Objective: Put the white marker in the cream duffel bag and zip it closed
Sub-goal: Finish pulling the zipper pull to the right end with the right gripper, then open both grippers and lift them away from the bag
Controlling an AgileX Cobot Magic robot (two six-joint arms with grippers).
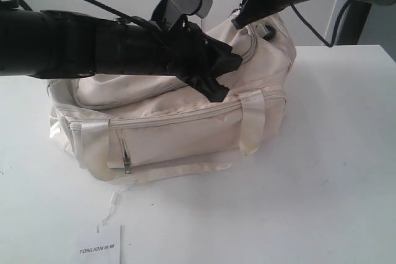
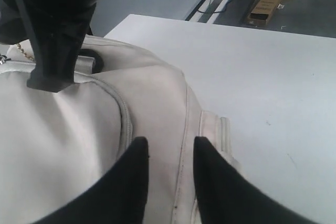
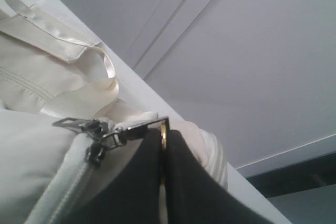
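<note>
On the white bench (image 1: pixel 346 153), one cream bag (image 1: pixel 179 134) sits slumped and soft, its curved top zip lying shut wherever it shows. A zipped front pocket (image 1: pixel 173 143) faces the room, and pale webbing handles (image 1: pixel 250 125) fall down the front. The bag takes up the middle of the bench. To its right the surface lies bare up to the far edge, and there is more bare surface in front of it.

Two black arms reach over the bag, one from either side. The left hand (image 2: pixel 169 148) is over the top panel near the front seam with its fingers spread and nothing between them; whether they touch the cloth cannot be told. The right hand (image 3: pixel 164 132) is at the bag's far end by a black ring (image 2: pixel 94 59), fingers pressed together on the metal zip pull (image 3: pixel 134 129).

A single white card (image 1: pixel 102 248) printed TONLION lies in front of the bag, joined to it by a thin clear cord, at the near edge of the view. The marker cannot be seen in any view.
</note>
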